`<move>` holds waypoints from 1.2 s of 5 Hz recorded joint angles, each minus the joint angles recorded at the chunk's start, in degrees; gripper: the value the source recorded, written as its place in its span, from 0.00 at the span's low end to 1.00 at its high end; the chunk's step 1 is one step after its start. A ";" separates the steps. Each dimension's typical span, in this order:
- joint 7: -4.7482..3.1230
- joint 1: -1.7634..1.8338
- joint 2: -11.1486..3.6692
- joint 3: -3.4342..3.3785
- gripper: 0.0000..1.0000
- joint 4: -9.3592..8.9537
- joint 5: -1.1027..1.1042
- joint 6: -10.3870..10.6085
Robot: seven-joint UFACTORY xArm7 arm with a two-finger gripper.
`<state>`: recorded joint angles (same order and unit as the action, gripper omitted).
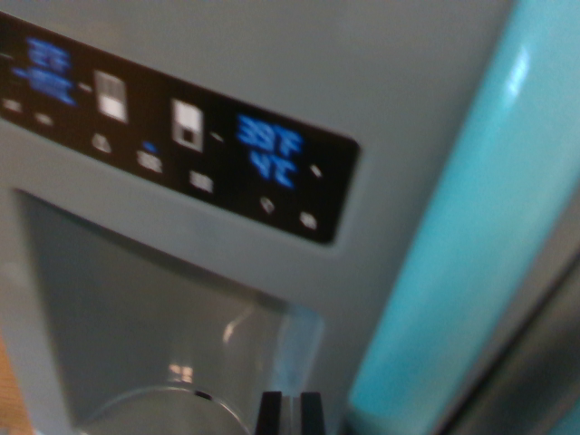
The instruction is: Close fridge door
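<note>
**Up Close to the Fridge Door**

We saw the fridge door (399, 82) filling almost the whole wrist view. It was grey and very near the camera, and the picture was blurry. A black control panel (181, 136) ran across the door, tilted down toward the wrist view's right. Blue numbers (269, 149) glowed on it, and we read them as 39 F and 4 C. More blue marks glowed at the panel's far left, but they were too blurry to read. Small white icons sat along the panel too.

Below the panel was the water dispenser nook (154, 317), a grey hollow set into the door. A curved shiny rim showed at its bottom.

On the wrist view's right we saw a long turquoise handle (471, 227) running up the door at a slant.

The gripper (291, 412) poked in at the bottom edge. Its two dark tips sat close together with only a thin gap, and it held nothing. We could not tell if it touched the door.
</note>
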<state>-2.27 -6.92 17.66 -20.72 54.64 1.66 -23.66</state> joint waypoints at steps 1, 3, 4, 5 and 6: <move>0.00 -0.22 -1.15 0.56 1.00 0.55 0.00 0.01; 0.00 -0.22 -2.00 0.86 1.00 0.96 0.00 0.02; 0.00 -0.22 -2.00 0.86 1.00 0.96 0.00 0.02; 0.00 -0.22 -2.02 0.86 1.00 0.98 0.00 0.02; 0.00 -0.22 -2.02 0.86 1.00 0.98 0.00 0.02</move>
<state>-2.28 -7.14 15.64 -19.85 55.62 1.66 -23.64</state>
